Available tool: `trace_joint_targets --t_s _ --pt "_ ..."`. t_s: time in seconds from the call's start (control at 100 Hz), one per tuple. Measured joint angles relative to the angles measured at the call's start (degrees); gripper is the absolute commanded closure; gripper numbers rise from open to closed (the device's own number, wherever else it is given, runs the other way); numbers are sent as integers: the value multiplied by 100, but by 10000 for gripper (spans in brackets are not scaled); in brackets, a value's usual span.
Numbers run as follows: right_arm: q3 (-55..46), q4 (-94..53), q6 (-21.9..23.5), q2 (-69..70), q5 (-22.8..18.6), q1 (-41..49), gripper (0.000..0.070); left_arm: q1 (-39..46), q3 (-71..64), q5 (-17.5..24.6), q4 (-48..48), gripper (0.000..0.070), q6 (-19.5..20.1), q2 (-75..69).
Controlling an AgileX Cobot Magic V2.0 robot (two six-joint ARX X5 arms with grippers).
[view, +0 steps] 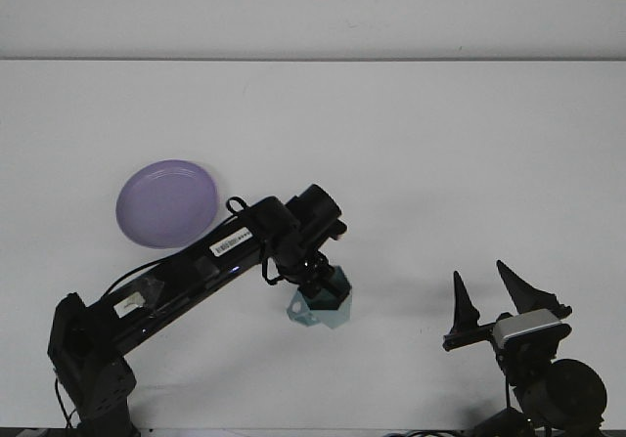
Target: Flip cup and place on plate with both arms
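A pale teal hexagonal cup point(334, 312) hangs tilted just over the table at centre front. My left gripper point(318, 290) is shut on it from above, and its black fingers cover the cup's top. The lilac plate point(167, 203) lies flat at mid-left, well apart from the cup, up and to the left of it. My right gripper point(489, 296) stands open at the front right, fingers pointing up, with nothing between them.
The left arm point(186, 271) stretches from the front-left corner diagonally across the table below the plate. The white table top point(440, 163) runs back to the wall.
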Motion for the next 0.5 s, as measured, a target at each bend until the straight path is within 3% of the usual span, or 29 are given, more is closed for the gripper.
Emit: trace_joint_targets --t_s 0.19,0.5 --pt "0 0 0 0 0 0 230 975 382 -396 -525 688 203 -402" --pt "0 0 0 0 0 0 230 3244 492 -791 -844 687 647 -745"
